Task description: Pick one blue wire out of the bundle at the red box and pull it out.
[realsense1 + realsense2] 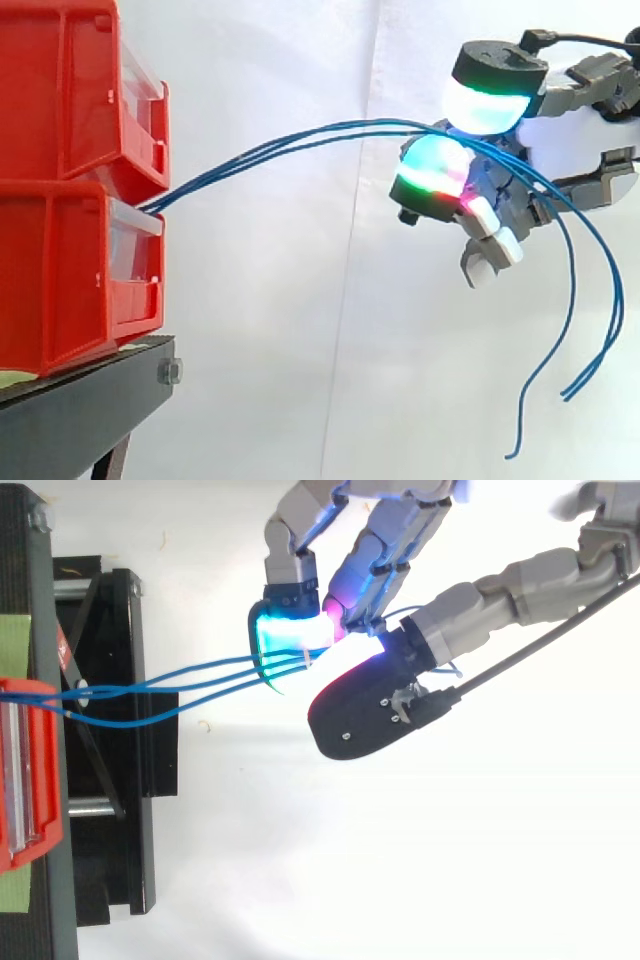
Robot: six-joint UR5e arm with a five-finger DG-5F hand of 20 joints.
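Hand (pixel 572 138) pinching blue wires (pixel 360 128) between glowing pads (pixel 435 165), wire roots hidden between red bins (pixel 60 250)

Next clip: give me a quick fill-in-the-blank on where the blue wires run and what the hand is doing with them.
The blue wires run from the ___ bins to the hand. They pass ___ the hand's glowing pads. Beyond the hand, their free ends hang ___. The bins sit on a ___ stand.
Missing words: red, between, down, black.
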